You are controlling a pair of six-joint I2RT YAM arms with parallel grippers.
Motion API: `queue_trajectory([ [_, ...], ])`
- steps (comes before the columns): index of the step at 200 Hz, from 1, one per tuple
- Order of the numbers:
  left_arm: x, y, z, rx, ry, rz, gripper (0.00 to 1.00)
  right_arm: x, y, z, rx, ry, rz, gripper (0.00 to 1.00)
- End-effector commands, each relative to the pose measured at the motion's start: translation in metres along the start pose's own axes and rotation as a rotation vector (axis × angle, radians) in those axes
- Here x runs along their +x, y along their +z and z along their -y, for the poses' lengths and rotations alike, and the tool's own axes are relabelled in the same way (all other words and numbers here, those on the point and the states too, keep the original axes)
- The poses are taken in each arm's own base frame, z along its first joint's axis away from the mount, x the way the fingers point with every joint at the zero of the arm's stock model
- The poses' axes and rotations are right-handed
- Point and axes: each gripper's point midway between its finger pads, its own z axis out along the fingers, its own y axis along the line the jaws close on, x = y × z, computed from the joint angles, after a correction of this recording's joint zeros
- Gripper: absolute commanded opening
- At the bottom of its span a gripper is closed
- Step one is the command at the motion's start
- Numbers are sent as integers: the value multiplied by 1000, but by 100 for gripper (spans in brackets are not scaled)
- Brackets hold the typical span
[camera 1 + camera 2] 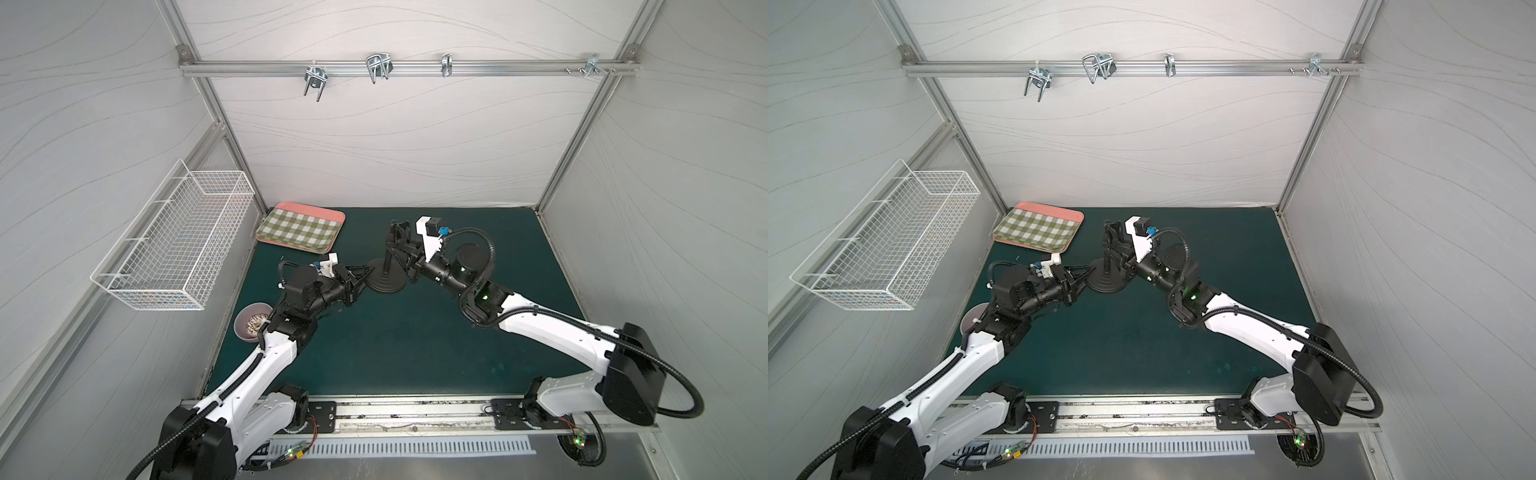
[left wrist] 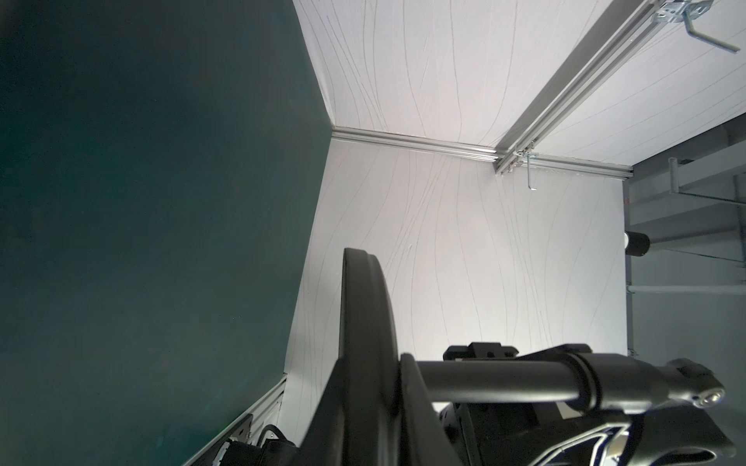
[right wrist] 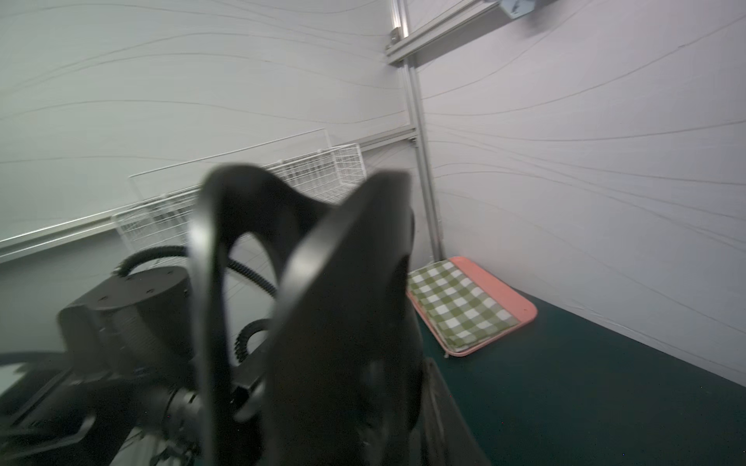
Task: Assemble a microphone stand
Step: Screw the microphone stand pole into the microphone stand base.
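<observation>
The left gripper [image 1: 358, 279] is clamped on the rim of the disc base [image 1: 386, 286]. The rod [image 1: 389, 258] rises from the base's centre, right at the right gripper [image 1: 405, 254], whose closure I cannot tell. A sideways tug there could cant the rod or tip the base.

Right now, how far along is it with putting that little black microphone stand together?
Done, it seems: the rod already stands in the round base. In hand: the left claw pinches the base's rim, while the right claw is up at the rod's clip end. Left: likely tightening the rod and letting go.
</observation>
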Motion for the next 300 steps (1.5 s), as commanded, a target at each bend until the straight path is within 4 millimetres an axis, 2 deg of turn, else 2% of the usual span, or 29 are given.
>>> queue_trajectory([
  [1,11,-1,45,115,98,-43,0,-14,-6,0,289,-55,38,16],
  [29,11,1,41,107,94,-47,0,-13,-4,-5,468,-63,55,19],
  [49,10,1,43,112,97,-46,0,-13,0,-12,524,-92,82,19],
  [84,10,1,41,109,97,-42,0,-24,-2,-18,620,-116,134,19],
  [101,10,1,42,111,97,-43,0,-22,0,-21,607,-112,121,23],
  [109,10,1,42,113,99,-44,0,-20,-1,-21,598,-105,115,29],
  [122,10,1,41,111,97,-42,0,-15,-4,-25,549,-102,88,50],
  [133,10,1,41,110,96,-42,1,-6,-5,-36,430,-118,34,68],
  [146,9,1,40,109,97,-40,0,7,-12,-42,318,-106,-35,74],
  [166,10,1,40,111,95,-43,0,32,-31,-46,119,-87,-160,76],
  [183,10,1,40,112,96,-42,0,41,-48,-41,1,-68,-180,74],
  [208,11,0,40,114,96,-46,0,44,-72,-22,-93,-57,-155,72],
  [232,10,0,42,117,96,-44,0,42,-82,-4,-148,-35,-151,69],
  [265,13,-1,47,126,101,-53,0,37,-78,10,-290,5,-123,65],
  [300,14,-1,45,121,99,-62,1,35,-53,17,-379,23,-114,61],
])
